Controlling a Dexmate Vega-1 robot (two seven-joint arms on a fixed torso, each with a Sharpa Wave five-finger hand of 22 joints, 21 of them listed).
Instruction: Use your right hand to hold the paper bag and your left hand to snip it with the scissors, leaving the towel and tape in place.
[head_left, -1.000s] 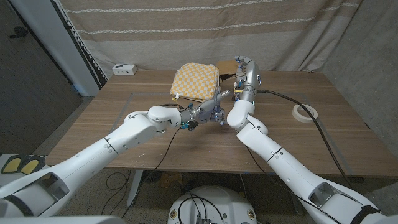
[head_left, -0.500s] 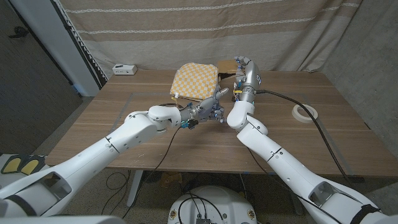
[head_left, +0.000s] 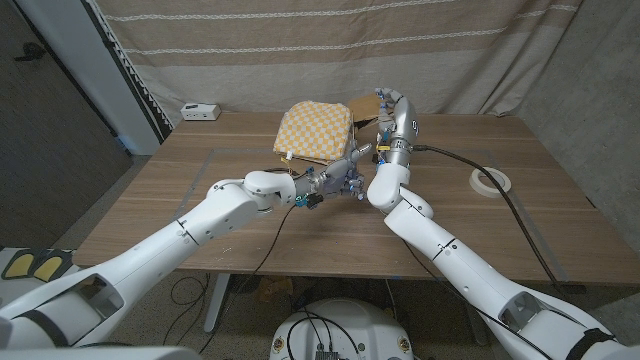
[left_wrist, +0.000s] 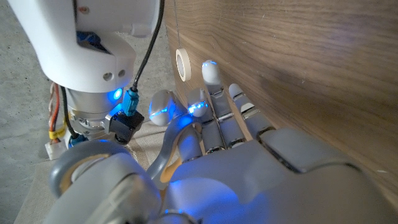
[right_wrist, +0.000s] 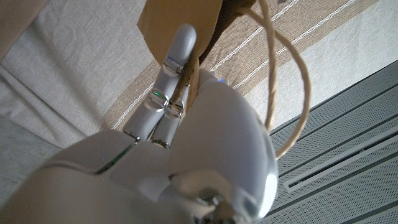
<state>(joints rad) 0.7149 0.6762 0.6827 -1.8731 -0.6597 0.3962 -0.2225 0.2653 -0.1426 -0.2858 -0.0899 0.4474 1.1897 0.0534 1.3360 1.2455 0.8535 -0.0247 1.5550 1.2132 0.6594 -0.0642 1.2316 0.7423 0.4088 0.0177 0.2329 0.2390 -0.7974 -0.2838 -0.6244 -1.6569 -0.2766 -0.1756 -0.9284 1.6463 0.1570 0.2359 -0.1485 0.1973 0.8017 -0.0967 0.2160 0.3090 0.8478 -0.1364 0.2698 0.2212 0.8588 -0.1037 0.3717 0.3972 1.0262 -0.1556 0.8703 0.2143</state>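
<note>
Found the left hand (head_left: 338, 181) nearest, low over the wooden worktop (head_left: 200, 210) at about its middle, close beside the right arm's elbow. Saw in the left wrist view its fingers (left_wrist: 211, 74) curled in, mostly closed, lit blue from the wrist. Could not make out the scissors in either view, so could not tell whether that hand gripped anything.

Spotted the roll of tape (head_left: 492, 181) lying flat on the worktop well off to the right of both hands. Picked out the same ring (left_wrist: 182, 64) small beyond the left fingertips in the left wrist view.

Noted, just past the left hand, a yellow-and-white checked towel (head_left: 315, 128), smooth and raised.

Found the right hand (head_left: 388, 103) farther back and held high on an upright forearm, just to the right of the towel. Saw it gripping the brown paper bag (head_left: 364, 106), which sat between that hand and the towel, against the towel's far right corner. Saw in the right wrist view the fingers (right_wrist: 180, 43) pressed together against the bag's edge (right_wrist: 180, 15), with its twine handle (right_wrist: 297, 93) looping out beside the back of the hand (right_wrist: 186, 124).

Noticed a small white box (head_left: 200, 111) at the far left edge, well away from both hands.
</note>
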